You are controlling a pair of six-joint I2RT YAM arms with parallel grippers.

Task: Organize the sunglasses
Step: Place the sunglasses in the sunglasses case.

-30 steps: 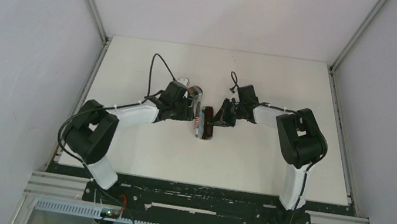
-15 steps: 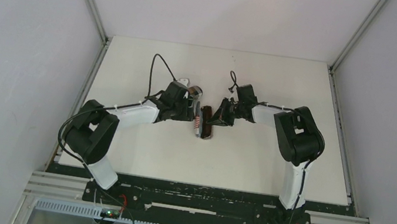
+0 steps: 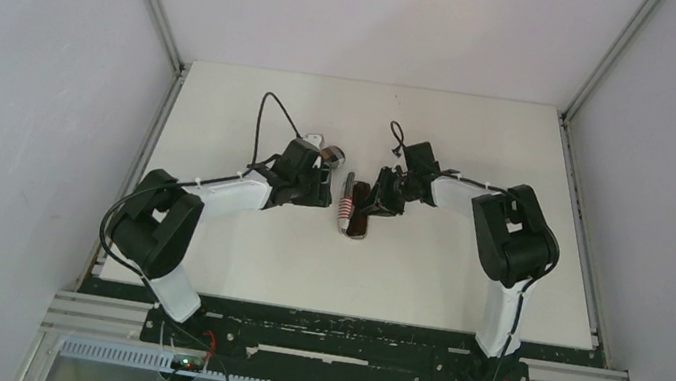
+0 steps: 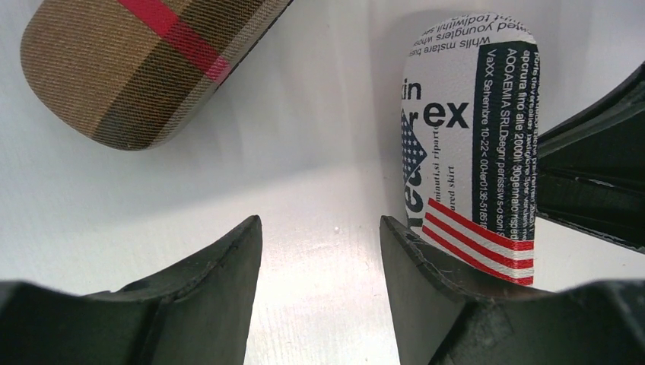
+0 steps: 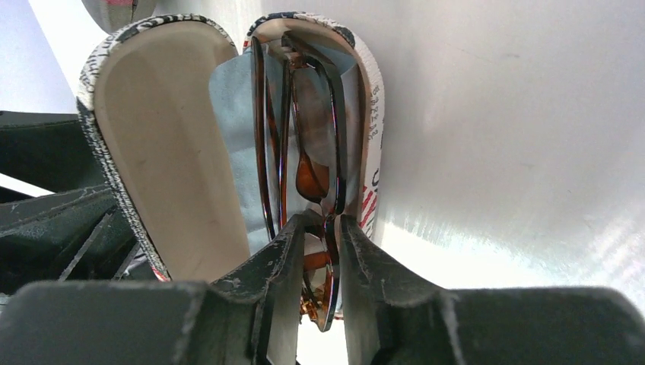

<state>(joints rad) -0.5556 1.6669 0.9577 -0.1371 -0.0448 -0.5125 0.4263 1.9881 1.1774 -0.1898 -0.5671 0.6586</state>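
Stowage step in hand, judging by the layout: tortoiseshell sunglasses (image 5: 308, 163) folded inside the open flag-print case (image 5: 167, 137), bedded on a light blue cloth (image 5: 232, 129). Next, likely: let go cleanly, draw straight back without snagging a temple arm, then fold the lid over and press it shut, with the case braced against sliding.

Far left, closed plaid case (image 4: 129, 68), lying apart and untouched. Beside it, left gripper (image 4: 319, 236): fingers (image 4: 220, 281) spread wide, nothing between them but bare table (image 4: 319, 114). Right-hand finger set against the outer shell of the flag-print case, seemingly as a stop. Centre, case standing open, lid leaning toward the left arm, glasses in the right half. Right, right gripper (image 5: 319, 224): fingers (image 5: 365, 274) only a sliver apart, straddling the near end of the frame. Too cramped a view to say whether the pads pinch it or merely flank it.
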